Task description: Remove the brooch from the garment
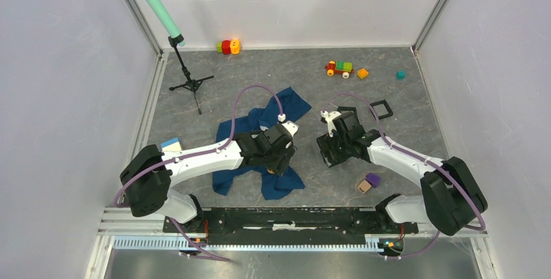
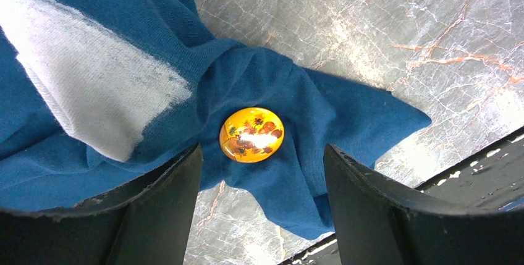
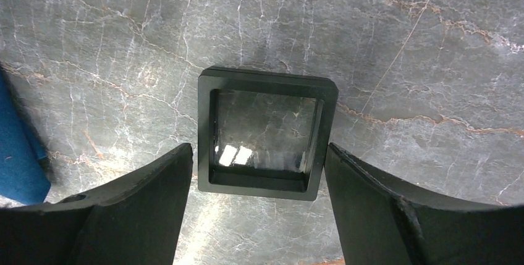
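The garment (image 1: 250, 129) is a dark blue T-shirt crumpled left of the table's middle; a white patch of its print (image 2: 92, 79) shows in the left wrist view. The brooch (image 2: 251, 134) is a round glossy yellow disc with a sunflower picture, pinned on a bunched fold of cloth (image 2: 290, 166). From above only a small yellow spot of the brooch (image 1: 269, 170) shows. My left gripper (image 2: 262, 157) hovers open over it, one finger (image 2: 164, 209) on each side, not touching it. My right gripper (image 3: 256, 154) is open, straddling a black square box (image 3: 267, 132) on the table.
A black square frame (image 1: 381, 108) lies behind the right gripper (image 1: 330, 151). Toy blocks (image 1: 227, 46), a toy train (image 1: 339, 67), orange (image 1: 362, 73) and teal (image 1: 400, 75) cubes sit at the back. Purple and tan blocks (image 1: 369, 182) lie near right. A microphone stand (image 1: 192, 84) stands far left.
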Motion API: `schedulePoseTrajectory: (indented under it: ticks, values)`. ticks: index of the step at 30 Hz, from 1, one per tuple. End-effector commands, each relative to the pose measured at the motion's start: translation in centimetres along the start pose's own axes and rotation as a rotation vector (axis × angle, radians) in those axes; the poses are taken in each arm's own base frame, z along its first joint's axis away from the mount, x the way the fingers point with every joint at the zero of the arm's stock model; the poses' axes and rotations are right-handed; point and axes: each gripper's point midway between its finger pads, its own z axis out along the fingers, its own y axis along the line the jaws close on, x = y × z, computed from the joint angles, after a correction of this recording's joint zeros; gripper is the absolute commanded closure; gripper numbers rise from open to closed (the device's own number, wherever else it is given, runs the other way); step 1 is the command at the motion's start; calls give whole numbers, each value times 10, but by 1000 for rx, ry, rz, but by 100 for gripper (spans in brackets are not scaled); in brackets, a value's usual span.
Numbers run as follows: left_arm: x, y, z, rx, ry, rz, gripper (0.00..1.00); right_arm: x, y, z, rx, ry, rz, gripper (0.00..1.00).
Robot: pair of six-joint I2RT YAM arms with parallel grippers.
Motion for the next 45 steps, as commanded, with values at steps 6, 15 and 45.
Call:
schedulePoseTrajectory:
  ticks: [6,15,45]
  values:
    - [-10,8,-7,-23,-38,28,23,-18,-5,-1,28,-49,0,18]
    - [-12,4,-9,20,-53,9,23,-41,21,-20,-113,-143,39,32]
    - [8,15,20,-43,-52,107,22,-43,55,-24,-524,-252,342,35]
